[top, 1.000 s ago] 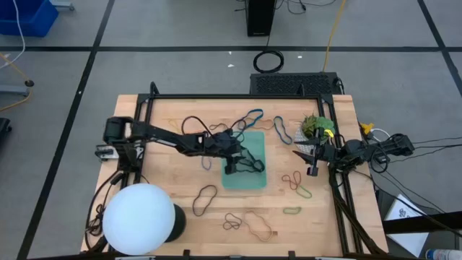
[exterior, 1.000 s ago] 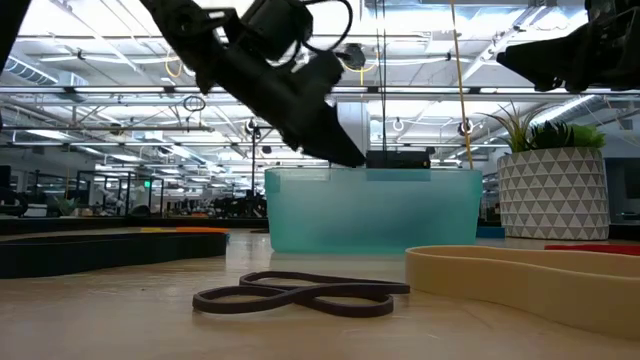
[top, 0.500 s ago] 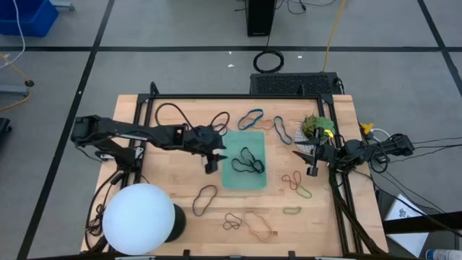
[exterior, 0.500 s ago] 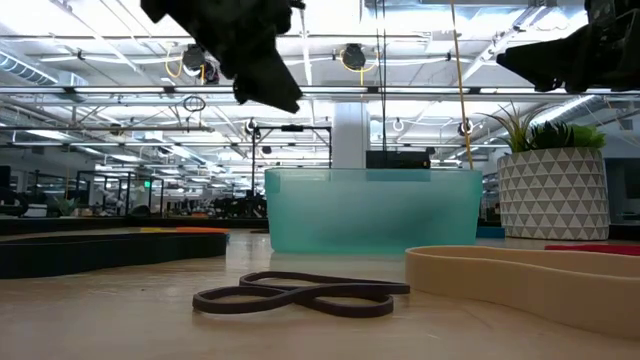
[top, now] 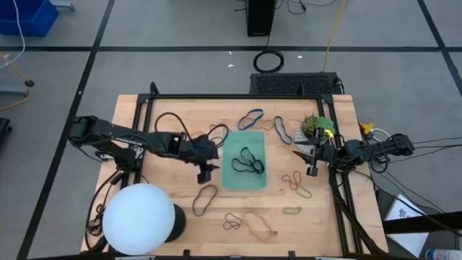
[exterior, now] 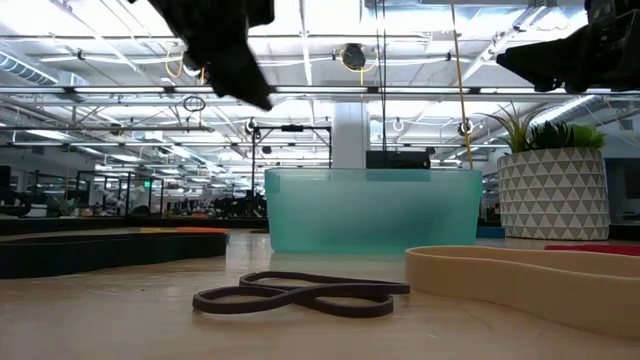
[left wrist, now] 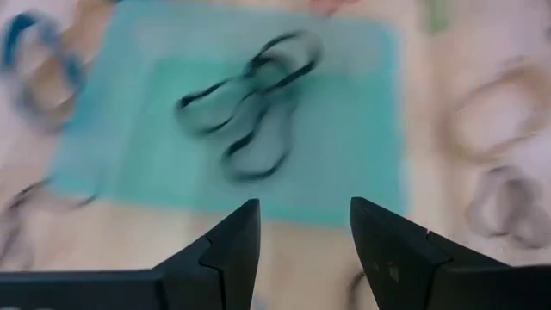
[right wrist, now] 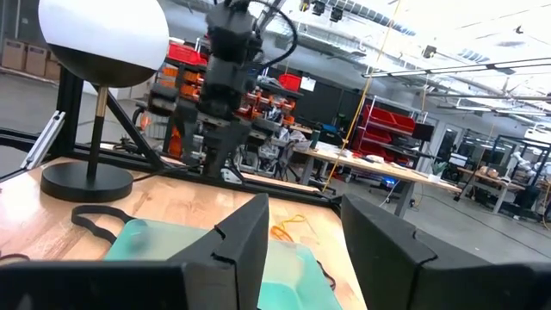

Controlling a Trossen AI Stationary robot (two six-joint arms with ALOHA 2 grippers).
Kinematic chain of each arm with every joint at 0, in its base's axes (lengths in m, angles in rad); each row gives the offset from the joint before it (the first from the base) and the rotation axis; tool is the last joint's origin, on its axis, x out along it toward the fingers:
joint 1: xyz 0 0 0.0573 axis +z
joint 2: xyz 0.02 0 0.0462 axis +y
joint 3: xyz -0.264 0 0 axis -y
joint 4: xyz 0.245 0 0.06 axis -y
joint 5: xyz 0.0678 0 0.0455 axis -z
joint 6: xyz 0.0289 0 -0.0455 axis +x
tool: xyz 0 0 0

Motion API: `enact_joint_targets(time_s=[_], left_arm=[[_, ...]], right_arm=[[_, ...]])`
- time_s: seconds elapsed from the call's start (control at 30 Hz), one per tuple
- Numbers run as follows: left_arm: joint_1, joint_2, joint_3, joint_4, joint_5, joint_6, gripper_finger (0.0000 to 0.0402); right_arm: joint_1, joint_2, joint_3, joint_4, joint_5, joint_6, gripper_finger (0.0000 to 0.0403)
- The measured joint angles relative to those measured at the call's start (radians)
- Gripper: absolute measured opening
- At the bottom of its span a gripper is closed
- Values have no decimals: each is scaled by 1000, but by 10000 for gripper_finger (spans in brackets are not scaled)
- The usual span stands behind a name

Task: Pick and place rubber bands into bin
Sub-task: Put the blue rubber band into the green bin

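We've got the table (top: 173,217) with the bin (top: 243,180) in the middle, so both arms can reach it. One black band (top: 246,160) is already in it; other rubber bands (top: 204,199) lie scattered around. Left gripper (top: 204,173) hovers just beside the bin, jaws apart and empty — probably heading for another. Right gripper (top: 313,164) waits at the right edge, open, holding nothing.

My two arms are dark, near-black, built of slim jointed segments, and the left arm (top: 137,139) shows a pale patch near its base. Each ends in two dark angular fingers (left wrist: 225,250) with flat, faceted faces, which I see on the right gripper (right wrist: 304,237) too. Black cables (top: 426,148) trail off from the right arm (top: 368,151).
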Motion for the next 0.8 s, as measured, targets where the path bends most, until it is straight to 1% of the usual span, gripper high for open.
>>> enact_joint_targets(time_s=[0.07,0.3,0.37,0.53,0.67,0.8], left_arm=[[-1,0,0,-60,-66,-28,189],[47,11,0,-250,-135,-244,189],[64,17,0,-289,-137,-292,189],[95,73,-1,-322,-125,-408,189],[115,141,0,-345,-121,-451,189],[137,213,0,-323,-58,-495,189]], right_arm=[[0,0,0,0,0,0,141],[0,0,0,0,0,0,141],[0,0,0,0,0,0,141],[0,0,0,0,0,3,141],[0,6,0,0,0,3,141],[0,10,0,1,0,3,141]])
